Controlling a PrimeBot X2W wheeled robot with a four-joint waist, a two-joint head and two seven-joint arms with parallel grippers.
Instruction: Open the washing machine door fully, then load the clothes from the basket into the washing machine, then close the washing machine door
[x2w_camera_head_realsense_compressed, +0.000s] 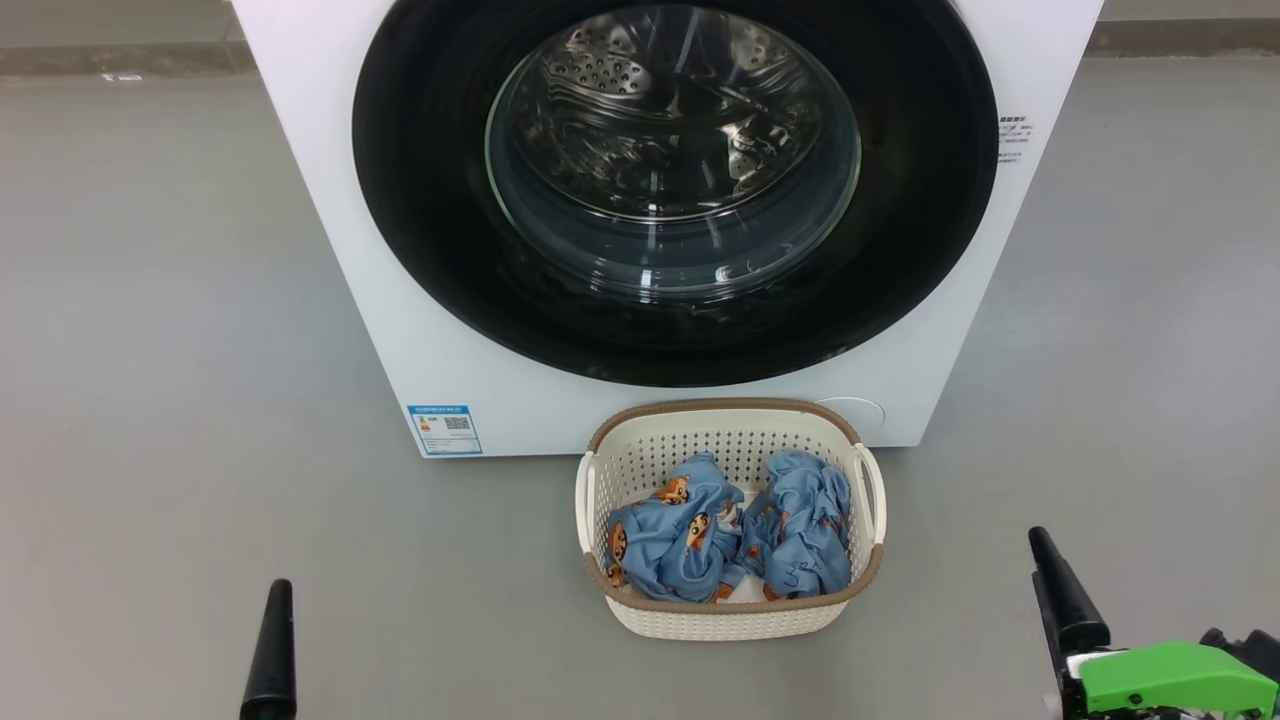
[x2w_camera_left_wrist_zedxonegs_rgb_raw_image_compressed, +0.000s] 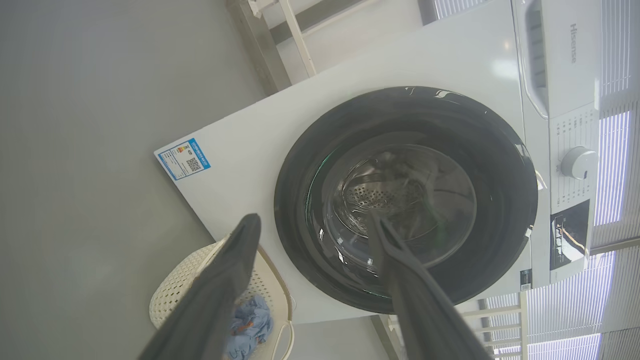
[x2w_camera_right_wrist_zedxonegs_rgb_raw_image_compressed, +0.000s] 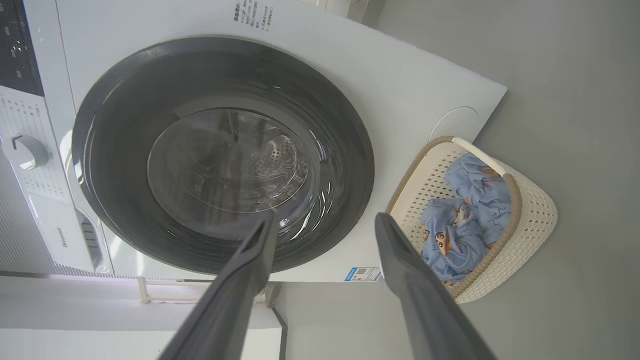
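gaping empty, left claw (x2w_camera_left_wrist_zedxonegs_rgb_raw_image_compressed: 314, 216) and right claw (x2w_camera_right_wrist_zedxonegs_rgb_raw_image_compressed: 326, 216) face crumpled clothes (x2w_camera_head_realsense_compressed: 690, 540) in the perforated basket (x2w_camera_head_realsense_compressed: 730, 622).

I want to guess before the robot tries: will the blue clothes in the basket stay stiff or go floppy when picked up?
Probably floppy: the clothes lie crumpled in soft folds, so they should droop when lifted. They look thin, so likely light. The two bundles touch inside the basket, so lifting one might drag the other along.

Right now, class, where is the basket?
In the head view the basket sits on the grey floor at lower centre, just in front of the washing machine, right of its label sticker.
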